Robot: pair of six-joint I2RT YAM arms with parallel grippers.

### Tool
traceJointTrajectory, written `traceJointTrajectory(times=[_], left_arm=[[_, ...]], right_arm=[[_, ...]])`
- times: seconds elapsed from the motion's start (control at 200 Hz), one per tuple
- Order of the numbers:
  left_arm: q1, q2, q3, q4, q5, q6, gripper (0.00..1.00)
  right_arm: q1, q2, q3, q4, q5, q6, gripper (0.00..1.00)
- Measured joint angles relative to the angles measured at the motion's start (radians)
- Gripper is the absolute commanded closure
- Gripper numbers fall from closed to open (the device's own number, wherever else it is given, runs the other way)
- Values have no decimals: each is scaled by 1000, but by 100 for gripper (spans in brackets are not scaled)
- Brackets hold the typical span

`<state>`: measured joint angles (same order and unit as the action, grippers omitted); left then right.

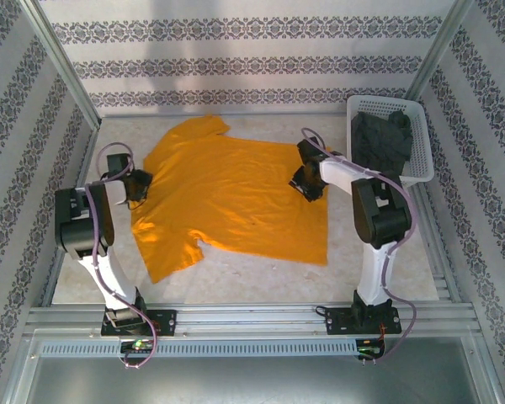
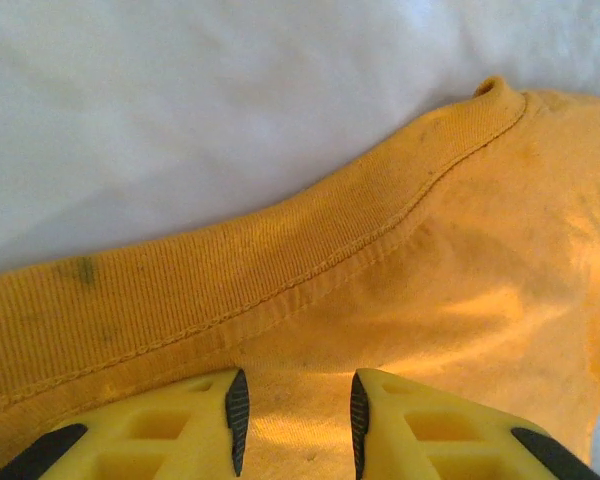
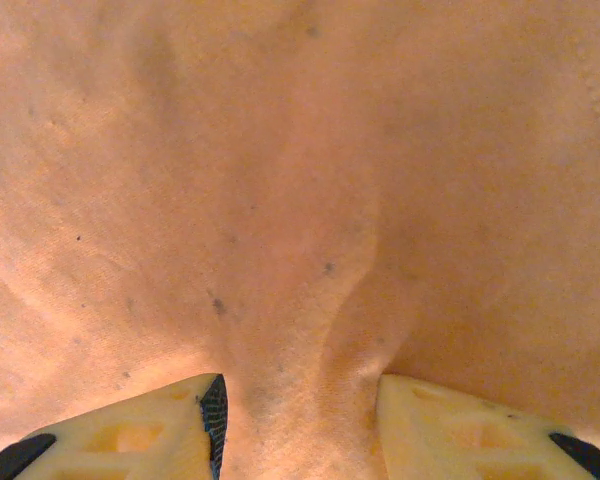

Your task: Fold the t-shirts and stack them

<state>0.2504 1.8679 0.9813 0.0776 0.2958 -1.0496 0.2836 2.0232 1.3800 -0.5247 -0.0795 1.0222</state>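
Grasp stage, seemingly: left pincer (image 2: 295, 425) parted over the orange t-shirt (image 1: 236, 198) at its collar (image 2: 280, 260); right pincer (image 3: 300, 425) parted astride a wrinkle (image 3: 350, 300); next: pinch, fold.

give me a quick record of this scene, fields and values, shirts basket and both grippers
orange t-shirt: spread flat on the table, unfolded
dark t-shirt: bunched inside the basket
basket: white lattice, far right corner
left gripper: jaws apart, low over the ribbed collar
right gripper: jaws apart, over a raised crease in the orange cloth
stack: not started
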Motion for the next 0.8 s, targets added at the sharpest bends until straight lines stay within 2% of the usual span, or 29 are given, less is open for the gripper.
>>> traceJointTrajectory(times=[0.155,0.39,0.61,0.799], left_arm=[[45,-26,-39,24,18,-14,63],[45,-20,-32,37,39,-32,57],[46,-94,-71,-14,15,-22,52],[73,-212,-139,-66,10,7,48]], right_arm=[[16,108,164,-40,-35,-12,54],[-7,241,382,-97,-87,-69,54],[-80,246,398,-122,-98,-115,52],[-130,180,305,-115,-97,-146,42]])
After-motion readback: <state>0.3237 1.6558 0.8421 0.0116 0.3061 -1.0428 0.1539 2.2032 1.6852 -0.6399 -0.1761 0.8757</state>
